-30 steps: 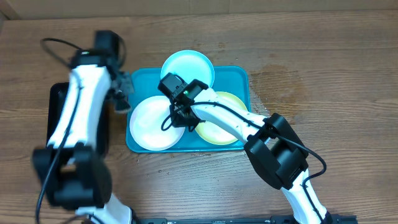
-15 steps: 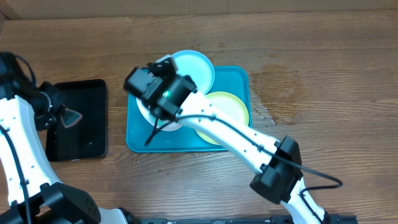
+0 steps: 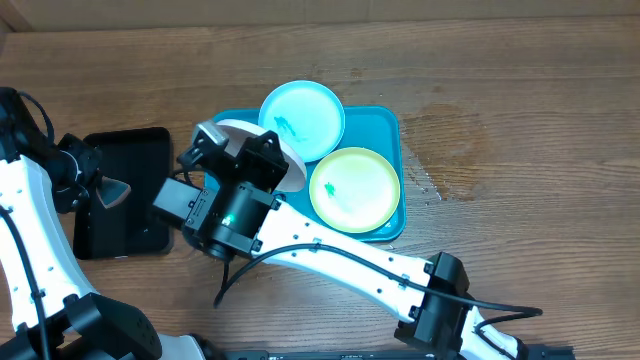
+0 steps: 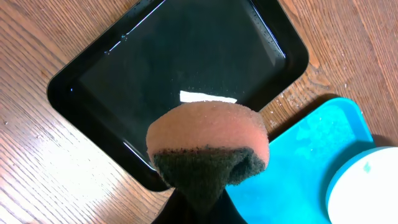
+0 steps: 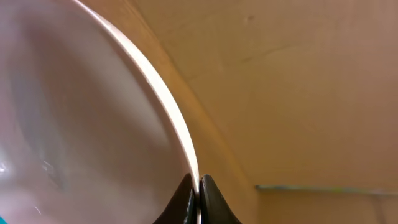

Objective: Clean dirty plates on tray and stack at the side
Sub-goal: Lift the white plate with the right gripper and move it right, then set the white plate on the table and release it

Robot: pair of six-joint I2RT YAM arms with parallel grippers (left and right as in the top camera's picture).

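Sponge [image 3: 110, 190] and white plate [image 3: 288, 165] are the pair the next move turns on.

Overhead, the white plate is off the tray [image 3: 385, 130] and tipped up above its 9 o'clock edge, its rim in the right tool [image 3: 250, 158]. It lies toward 3 o'clock from the sponge, which the left tool [image 3: 92, 185] holds over the black tray [image 3: 140, 215]. I judge the left arm the nearer one for wiping. The pale blue plate [image 3: 302, 120] and yellow-green plate [image 3: 354, 188] lie on the tray, each with a teal smear.

From the left wrist, the left tool is closed on the sponge, orange back up and dark scrub face toward the camera. A pale plate edge with a teal speck shows at 4 o'clock, apart from the sponge.

From the right wrist, the fingers [image 5: 185, 199] are pinched almost together on the white plate's thin rim. Its glossy face fills the left half, and no dirt can be made out there.
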